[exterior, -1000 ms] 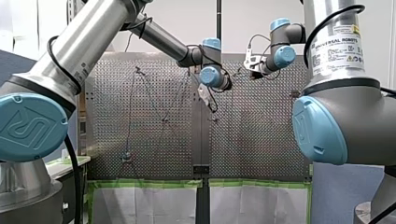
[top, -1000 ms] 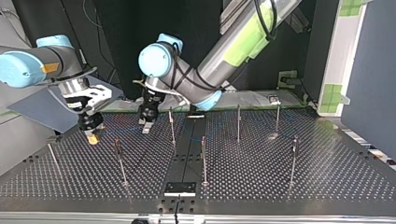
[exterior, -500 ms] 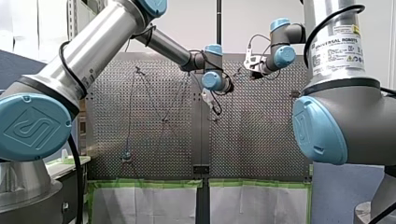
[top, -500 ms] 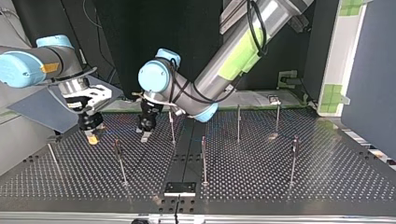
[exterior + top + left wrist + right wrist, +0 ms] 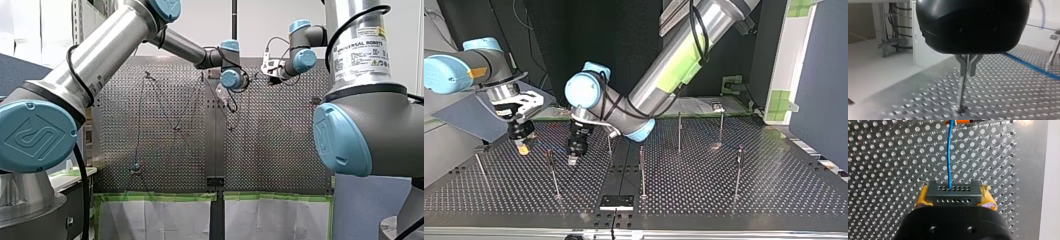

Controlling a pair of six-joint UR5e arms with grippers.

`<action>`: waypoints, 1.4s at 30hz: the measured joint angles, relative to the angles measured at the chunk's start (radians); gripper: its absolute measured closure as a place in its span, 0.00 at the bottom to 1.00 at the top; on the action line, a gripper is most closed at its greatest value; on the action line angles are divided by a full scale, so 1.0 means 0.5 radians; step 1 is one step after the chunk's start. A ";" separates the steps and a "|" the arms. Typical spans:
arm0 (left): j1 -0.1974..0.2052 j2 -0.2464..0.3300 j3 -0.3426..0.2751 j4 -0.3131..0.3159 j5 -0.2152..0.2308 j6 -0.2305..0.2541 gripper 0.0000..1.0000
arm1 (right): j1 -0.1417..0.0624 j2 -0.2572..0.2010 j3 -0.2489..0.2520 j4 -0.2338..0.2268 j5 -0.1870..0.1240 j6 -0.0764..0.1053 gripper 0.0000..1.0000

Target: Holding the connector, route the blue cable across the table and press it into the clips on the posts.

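Connector [image 5: 952, 191] clamped in right pincer [image 5: 955, 199]; blue cable [image 5: 949, 157] runs out of view; left pincer [image 5: 967, 73] grip unreadable.

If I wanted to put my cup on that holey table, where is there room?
In the top view, the widest bare table lies between the near middle post and the near right-hand post. The view's left is crowded with my left gripper and my right gripper.

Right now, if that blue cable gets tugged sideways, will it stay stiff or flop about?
Probably floppy: the cable is thin, and looks straight only because it seems taut from the connector. It likely weighs little, so a tug would move it easily. The connector, clamped between yellow pads, looks rigid and unlikely to slip.
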 joint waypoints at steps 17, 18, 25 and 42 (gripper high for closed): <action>0.003 -0.033 0.035 -0.002 -0.075 0.077 1.00 | -0.002 0.000 0.000 0.001 0.001 0.000 1.00; 0.004 -0.035 0.034 -0.002 -0.074 0.077 1.00 | -0.002 0.000 0.000 0.000 0.000 0.000 1.00; 0.004 -0.034 0.034 -0.002 -0.075 0.077 1.00 | -0.001 0.000 0.000 0.000 0.001 0.000 1.00; 0.003 -0.034 0.034 -0.002 -0.075 0.077 0.21 | 0.000 0.000 0.000 0.000 0.001 0.000 1.00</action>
